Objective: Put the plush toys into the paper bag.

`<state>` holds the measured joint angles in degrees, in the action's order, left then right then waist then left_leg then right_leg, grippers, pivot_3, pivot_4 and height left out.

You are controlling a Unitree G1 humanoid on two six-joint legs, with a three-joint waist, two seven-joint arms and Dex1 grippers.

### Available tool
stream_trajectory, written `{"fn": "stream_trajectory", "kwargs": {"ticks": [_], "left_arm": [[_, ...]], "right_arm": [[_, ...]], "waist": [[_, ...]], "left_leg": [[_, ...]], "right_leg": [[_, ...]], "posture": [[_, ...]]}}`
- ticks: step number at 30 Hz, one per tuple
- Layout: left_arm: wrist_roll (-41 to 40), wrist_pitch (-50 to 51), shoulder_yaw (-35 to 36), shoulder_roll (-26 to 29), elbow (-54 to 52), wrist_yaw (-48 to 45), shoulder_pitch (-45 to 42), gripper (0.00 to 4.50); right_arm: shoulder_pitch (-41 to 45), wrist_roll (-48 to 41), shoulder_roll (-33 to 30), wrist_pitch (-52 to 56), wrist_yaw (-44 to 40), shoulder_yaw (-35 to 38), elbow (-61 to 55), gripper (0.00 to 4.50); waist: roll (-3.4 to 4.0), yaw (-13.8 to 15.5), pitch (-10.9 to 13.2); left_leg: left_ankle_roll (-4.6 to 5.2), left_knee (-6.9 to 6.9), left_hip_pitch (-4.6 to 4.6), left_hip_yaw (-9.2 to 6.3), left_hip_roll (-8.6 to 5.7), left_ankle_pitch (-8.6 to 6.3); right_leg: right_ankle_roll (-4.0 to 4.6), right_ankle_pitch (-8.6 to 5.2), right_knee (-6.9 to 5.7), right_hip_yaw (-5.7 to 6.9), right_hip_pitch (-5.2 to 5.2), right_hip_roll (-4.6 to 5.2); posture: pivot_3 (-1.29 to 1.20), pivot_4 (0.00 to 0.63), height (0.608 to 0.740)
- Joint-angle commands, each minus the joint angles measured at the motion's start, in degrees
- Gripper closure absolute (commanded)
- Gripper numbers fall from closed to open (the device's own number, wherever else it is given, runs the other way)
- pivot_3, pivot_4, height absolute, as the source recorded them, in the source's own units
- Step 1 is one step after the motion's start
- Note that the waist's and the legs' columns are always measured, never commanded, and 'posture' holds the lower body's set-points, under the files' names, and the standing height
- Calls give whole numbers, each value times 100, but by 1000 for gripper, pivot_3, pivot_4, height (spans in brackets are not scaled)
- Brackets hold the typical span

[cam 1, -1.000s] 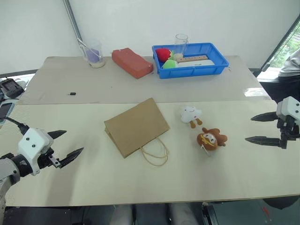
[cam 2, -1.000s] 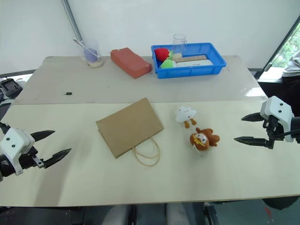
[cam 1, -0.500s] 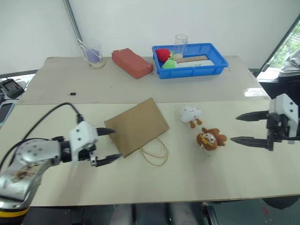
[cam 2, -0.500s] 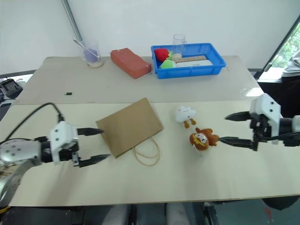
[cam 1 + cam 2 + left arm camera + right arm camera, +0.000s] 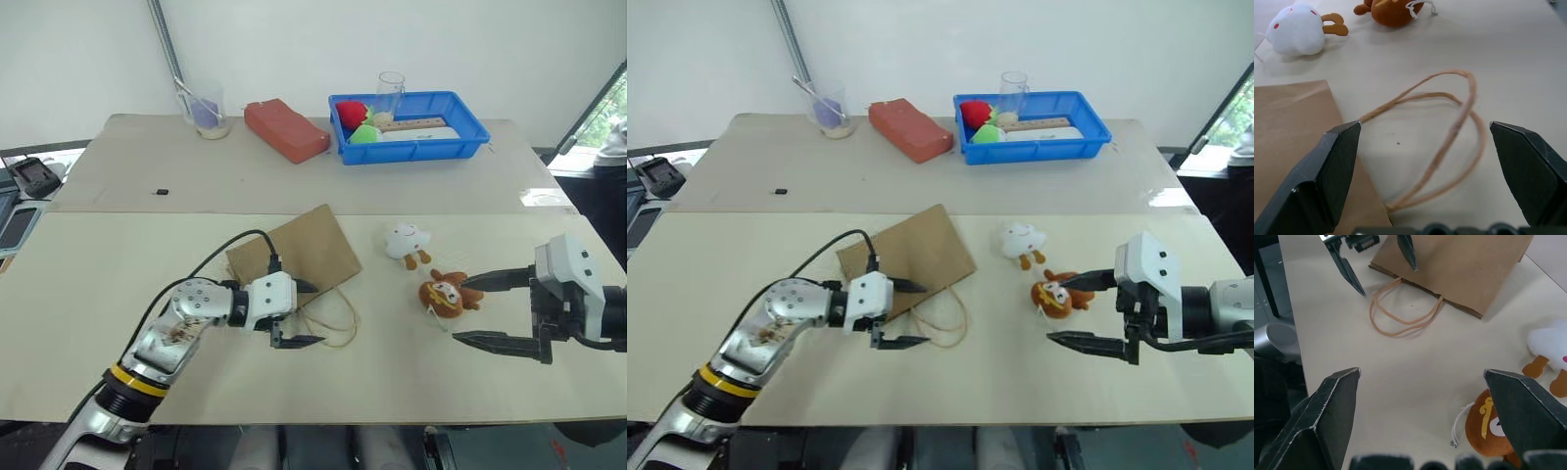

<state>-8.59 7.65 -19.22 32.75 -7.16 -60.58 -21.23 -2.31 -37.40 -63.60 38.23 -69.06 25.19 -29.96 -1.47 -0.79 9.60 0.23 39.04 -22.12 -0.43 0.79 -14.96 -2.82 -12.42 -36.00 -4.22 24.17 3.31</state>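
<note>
Your left gripper (image 5: 299, 314), jaws wide and empty, hovers at the flat brown paper bag (image 5: 294, 258)'s twine handles (image 5: 333, 321). At the bag's three o'clock lie the white plush (image 5: 408, 241) and brown plush (image 5: 446, 294); your right gripper (image 5: 480, 311), wide and empty, flanks the brown one.

Likely a lab: bare white wall (image 5: 411, 39), plain worktables (image 5: 118, 323), blue tray (image 5: 470, 147).

Paper bag (image 5: 294, 257): plain brown kraft, lying flat on the pale counter (image 5: 78, 323), mouth toward the near edge, two thin beige twine handles (image 5: 1449, 142) looped loose on the surface. White plush toy (image 5: 409, 240): red dots, orange-tan feet, lying close beside the bag. Brown-orange plush toy (image 5: 446, 294): pale face, lying just beside the white one, nearer the front edge.
</note>
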Motion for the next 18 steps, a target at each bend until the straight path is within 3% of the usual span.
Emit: {"fn": "stream_trajectory", "kwargs": {"ticks": [1, 4, 11, 12, 18], "left_arm": [[234, -453, -90, -216, 308, 101, -154, 11], [322, -703, -151, -387, 550, 93, -225, 845], [12, -485, -53, -444, 556, -246, -408, 4203], [-91, -368, -24, -420, 515, -329, -417, 4442], [-724, 595, 410, -262, 440, -591, -736, 4442]], "right_arm": [[26, -184, 23, 35, 54, 96, -182, 0], [81, -168, 25, -21, 40, -60, -159, 0], [263, -149, 117, 37, 246, -411, -192, 0], [288, -148, 144, 79, 324, -469, -220, 0], [652, 391, 611, -39, 1150, -1376, -386, 0]], "waist": [[0, 2, 0], [0, 2, 0], [-1, 6, -1], [-1, 2, -1], [-2, -13, -1]], "left_leg": [[0, 0, 0, -1, 0, 0], [0, 0, 0, -2, 0, 0], [0, 3, -2, -5, -1, 0], [0, 3, -1, -5, 0, 0], [0, 5, 0, -9, 2, 0]], "right_leg": [[0, 0, -2, 0, 0, 0], [0, 0, -3, 0, 1, -1], [-1, 0, -3, 2, 0, 0], [-1, 0, -3, 2, -1, -1], [-1, 0, -9, 3, 1, -3]], "posture": [[0, 150, 740], [0, 150, 740], [0, 150, 740], [0, 150, 740], [0, 150, 740]]}}
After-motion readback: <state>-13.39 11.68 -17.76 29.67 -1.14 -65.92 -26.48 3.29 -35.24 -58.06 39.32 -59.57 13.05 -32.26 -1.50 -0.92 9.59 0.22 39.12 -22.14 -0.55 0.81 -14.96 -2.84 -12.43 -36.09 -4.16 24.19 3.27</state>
